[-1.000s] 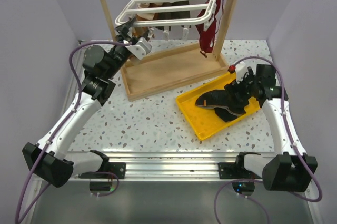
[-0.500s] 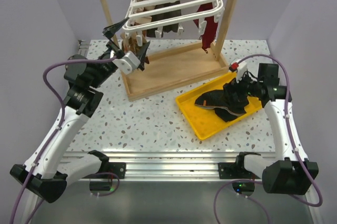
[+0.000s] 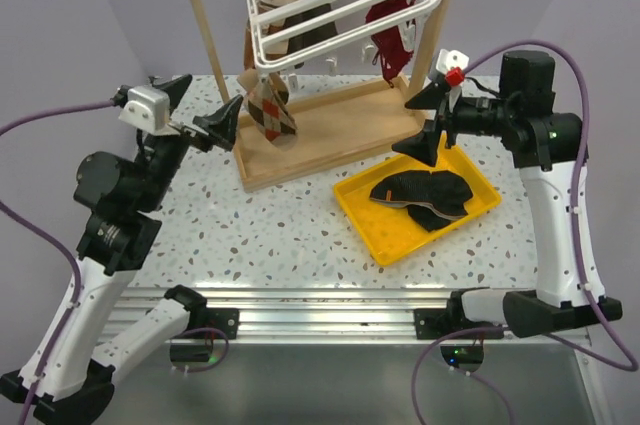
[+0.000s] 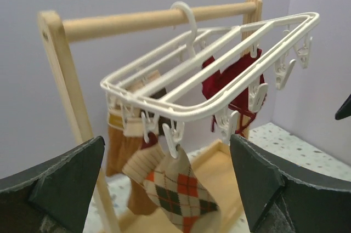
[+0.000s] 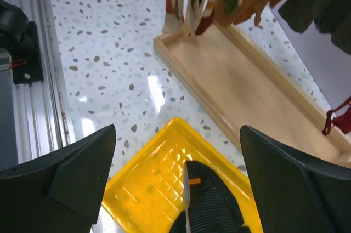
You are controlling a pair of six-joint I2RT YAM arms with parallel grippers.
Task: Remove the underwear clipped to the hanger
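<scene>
From above, the white plastic slatted hanger point(image 3: 340, 0) covers most of the dark fabric underwear point(image 3: 310, 29) hanging beneath it; which clips hold it cannot be told. In the right wrist view, the black ribbed fabric briefs point(image 5: 214, 205) in the yellow plastic tray point(image 5: 142, 189) run off the bottom edge.

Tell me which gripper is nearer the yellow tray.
Right. The right gripper hangs open over the tray's far edge; the left gripper is well off to the left, beside the wooden stand's left post.
</scene>
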